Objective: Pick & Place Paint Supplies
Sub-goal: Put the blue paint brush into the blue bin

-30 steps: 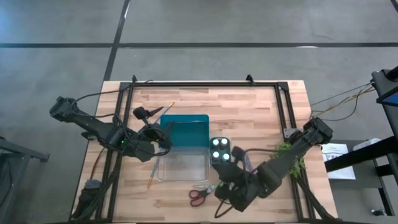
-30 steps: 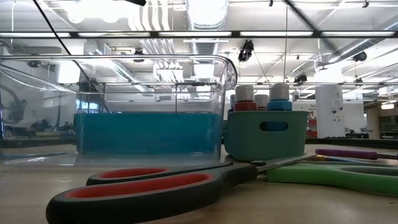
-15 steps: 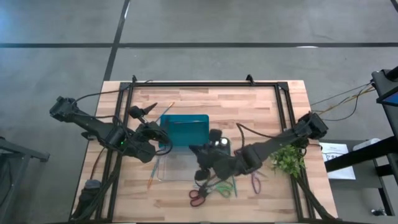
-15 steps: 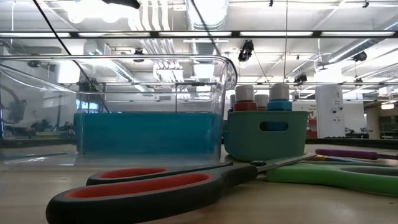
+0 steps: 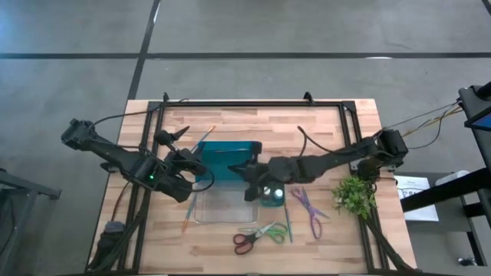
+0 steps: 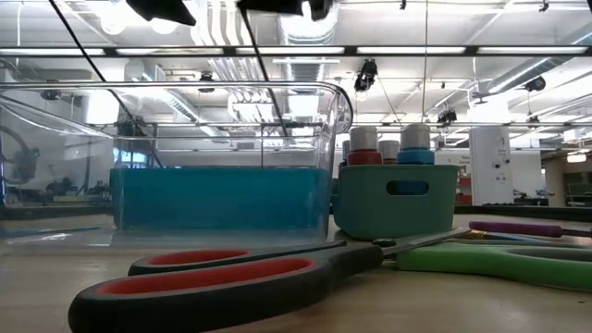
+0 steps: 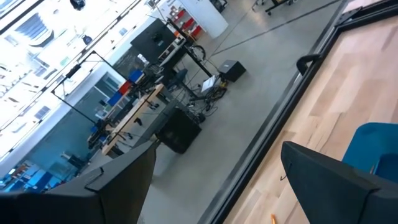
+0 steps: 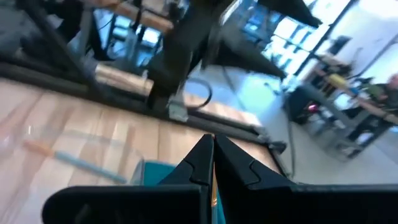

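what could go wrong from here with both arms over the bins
1. The right gripper, shut on a thin brush, reaches across over the teal bin close to the open left gripper; the arms could collide.
2. The right arm passes just above the small teal container of paint bottles; dipping lower might tip it.
3. A brush lies along the clear bin edge, awkward to grasp without nudging the bin.
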### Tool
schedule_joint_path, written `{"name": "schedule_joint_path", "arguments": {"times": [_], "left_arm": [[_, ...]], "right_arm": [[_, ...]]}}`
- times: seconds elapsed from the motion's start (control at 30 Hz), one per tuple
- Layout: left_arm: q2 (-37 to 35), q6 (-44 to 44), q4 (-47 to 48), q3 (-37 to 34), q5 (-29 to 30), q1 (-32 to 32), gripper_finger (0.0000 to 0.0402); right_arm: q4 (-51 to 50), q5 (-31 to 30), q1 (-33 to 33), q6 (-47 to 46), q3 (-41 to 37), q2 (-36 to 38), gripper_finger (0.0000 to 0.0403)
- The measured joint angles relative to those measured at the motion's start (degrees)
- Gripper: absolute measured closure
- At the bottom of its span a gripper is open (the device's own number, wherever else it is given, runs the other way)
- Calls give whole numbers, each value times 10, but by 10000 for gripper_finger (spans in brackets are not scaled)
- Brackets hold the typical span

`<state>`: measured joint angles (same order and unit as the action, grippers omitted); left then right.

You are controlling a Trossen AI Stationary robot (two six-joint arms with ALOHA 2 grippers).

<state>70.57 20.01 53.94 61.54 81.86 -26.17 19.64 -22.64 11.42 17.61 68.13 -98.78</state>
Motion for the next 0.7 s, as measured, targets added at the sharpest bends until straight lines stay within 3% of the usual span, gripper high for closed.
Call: {"name": "schedule_joint_path", "arguments": {"times": [0.27,0.7], "left_arm": [[0,0,3,0,-4,0,48],[0,0,2,0,-4,0,48]], "right_arm": [[39,104,-70,-14,-45,1,395],[31,132,-93,7,-67,-4,395]]}}
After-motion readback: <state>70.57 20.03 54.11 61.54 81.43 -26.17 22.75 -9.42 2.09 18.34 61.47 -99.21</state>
